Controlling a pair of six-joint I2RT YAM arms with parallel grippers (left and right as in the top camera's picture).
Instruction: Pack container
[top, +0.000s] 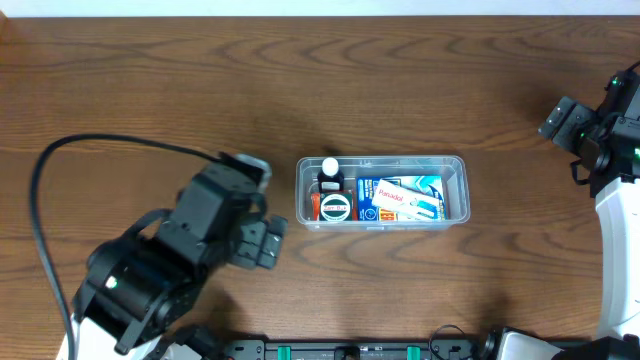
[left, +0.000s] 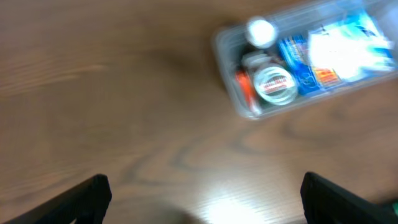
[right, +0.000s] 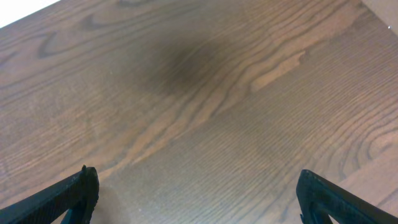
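Note:
The clear plastic container (top: 455, 165) stands at the table's middle. It holds a small white-capped bottle (top: 329, 168), a round tin (top: 333, 208) and a blue and white box (top: 402, 198). In the blurred left wrist view the container (left: 225, 50) is at the upper right. My left gripper (top: 262, 243) is open and empty, just left of the container; its fingers frame bare table in the left wrist view (left: 202, 196). My right gripper (top: 562, 122) is open and empty, far right of the container, over bare wood in the right wrist view (right: 199, 193).
A black cable (top: 60, 150) loops over the table's left side. The wooden table (top: 150, 80) spreads around the container. A dark rail (top: 360, 350) runs along the front edge.

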